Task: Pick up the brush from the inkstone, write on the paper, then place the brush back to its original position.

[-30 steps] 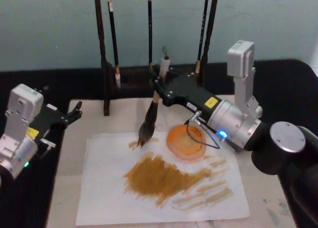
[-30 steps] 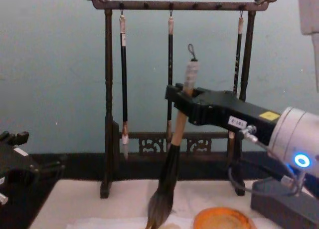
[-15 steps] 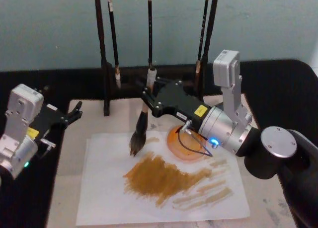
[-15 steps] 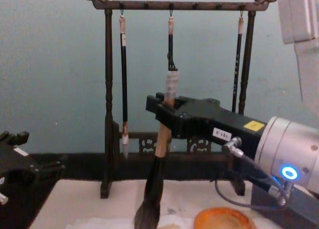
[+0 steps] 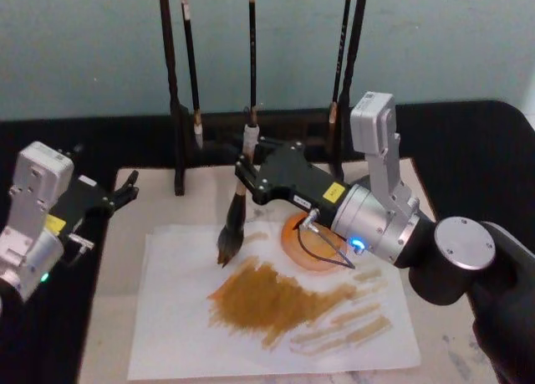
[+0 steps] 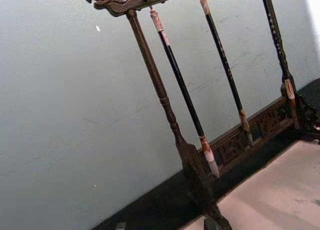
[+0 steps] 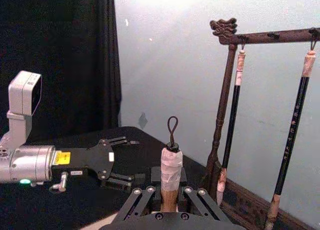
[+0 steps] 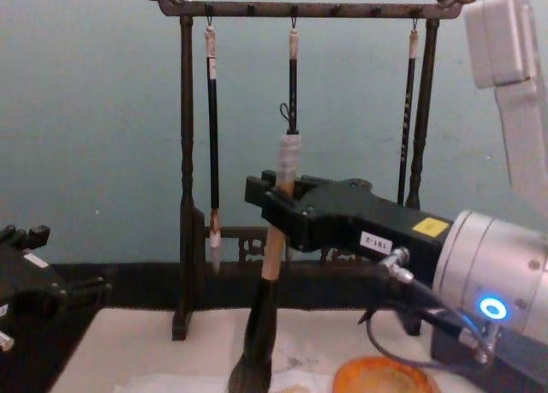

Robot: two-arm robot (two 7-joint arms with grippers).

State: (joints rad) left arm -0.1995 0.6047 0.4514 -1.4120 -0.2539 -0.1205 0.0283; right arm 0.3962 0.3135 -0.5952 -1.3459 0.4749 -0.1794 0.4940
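Nearest the robot lay the paper (image 5: 180, 325), spread on the beige mat (image 5: 113, 309) and already carrying a broad ochre smear (image 5: 267, 296) with fainter strokes to its right, so the writing looked well along. At the smear's far-left edge the brush (image 5: 236, 215) stood nearly upright, its dark tuft down on the sheet or very close to it; contact could not be confirmed. The right gripper (image 5: 244, 171) was clamped on the pale handle above the ferrule, reaching in from the right. That high grip presumably kept the fingers off the wet bristles and let the tuft flex. Just right of the tuft, partly under the gripper body, sat the inkstone (image 5: 292, 250), holding ochre paint and close by for the return. The left gripper (image 5: 125, 187) was parked at the mat's left edge over the dark cloth, fingers spread, holding nothing, clear of the stroke path. Farthest back stood the wooden rack (image 8: 184, 196), three thin brushes (image 8: 211, 136) hanging untouched.
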